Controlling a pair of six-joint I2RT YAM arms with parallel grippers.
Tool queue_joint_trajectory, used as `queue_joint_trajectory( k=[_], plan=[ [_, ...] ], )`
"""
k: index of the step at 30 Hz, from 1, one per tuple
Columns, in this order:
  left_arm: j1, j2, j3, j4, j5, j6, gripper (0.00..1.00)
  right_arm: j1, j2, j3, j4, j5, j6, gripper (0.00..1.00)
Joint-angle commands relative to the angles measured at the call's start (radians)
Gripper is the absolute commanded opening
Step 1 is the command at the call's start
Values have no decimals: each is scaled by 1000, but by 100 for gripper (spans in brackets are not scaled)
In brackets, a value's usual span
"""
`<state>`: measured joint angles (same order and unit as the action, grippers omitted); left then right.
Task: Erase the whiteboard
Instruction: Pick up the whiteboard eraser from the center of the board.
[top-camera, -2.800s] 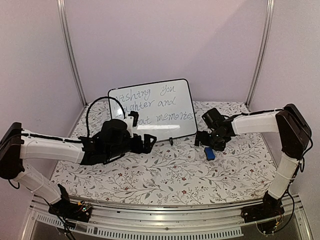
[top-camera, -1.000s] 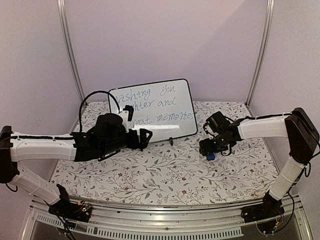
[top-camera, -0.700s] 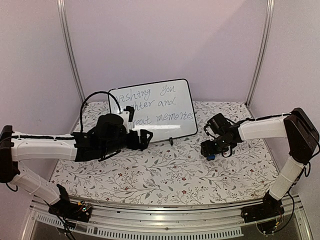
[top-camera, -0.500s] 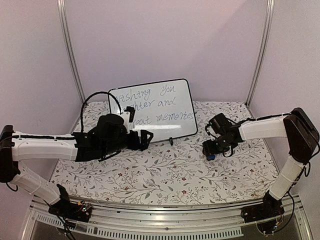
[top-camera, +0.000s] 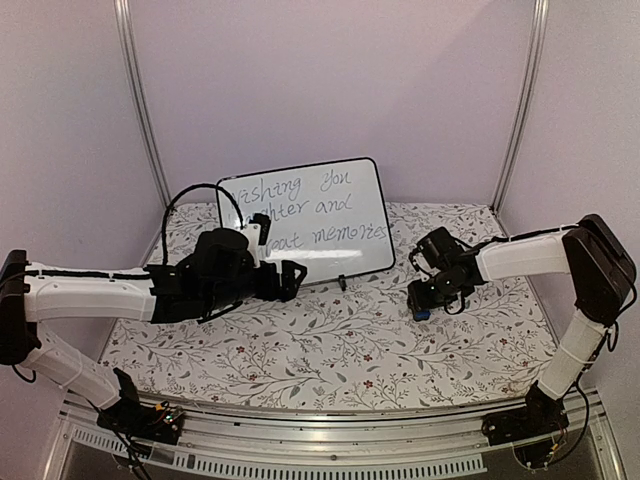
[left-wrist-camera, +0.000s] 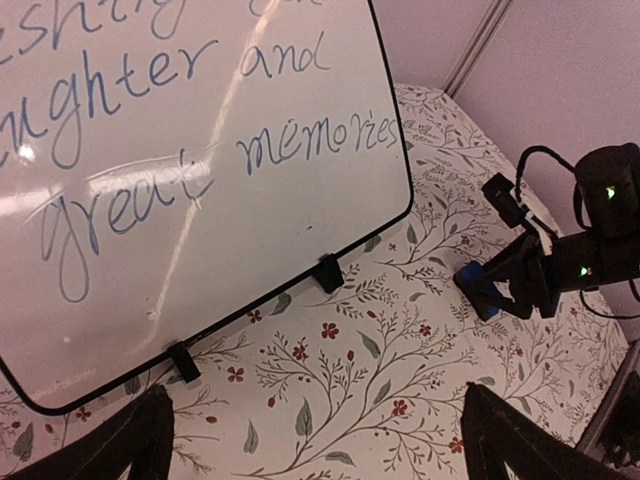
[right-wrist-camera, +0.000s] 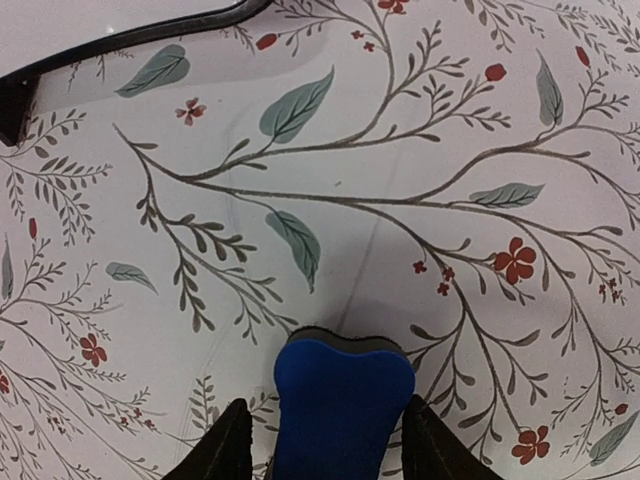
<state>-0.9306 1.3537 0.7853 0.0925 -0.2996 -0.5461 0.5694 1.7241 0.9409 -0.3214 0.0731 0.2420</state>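
Just ahead of left end effector: whiteboard.

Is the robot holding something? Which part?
The left gripper holds nothing. The right gripper flanks the blue eraser on two sides, but a real grip cannot be told.

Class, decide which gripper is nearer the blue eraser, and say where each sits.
Right. The right gripper straddles the blue eraser, one finger on each side. The left gripper is far across the table, in front of the whiteboard.
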Motion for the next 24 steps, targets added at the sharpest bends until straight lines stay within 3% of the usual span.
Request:
queue_joint_trajectory(
  k=[1,3,5,16,24],
  plan=[
    [16,3,4,19,4,6,100,-9,17,-15,24,-1,-3,46],
    [15,4,0,19,4,2,100,-9,17,-18,26,-3,-1,45],
    [15,2,-4,20,4,0,100,-9,20,-22,30,-7,-1,35],
    [17,-1,-10,23,4,-4,100,-9,27,-37,40,-31,-3,44],
    [17,2,-17,27,6,-9,100,-9,29,-42,45,-36,-3,40]
  ],
)
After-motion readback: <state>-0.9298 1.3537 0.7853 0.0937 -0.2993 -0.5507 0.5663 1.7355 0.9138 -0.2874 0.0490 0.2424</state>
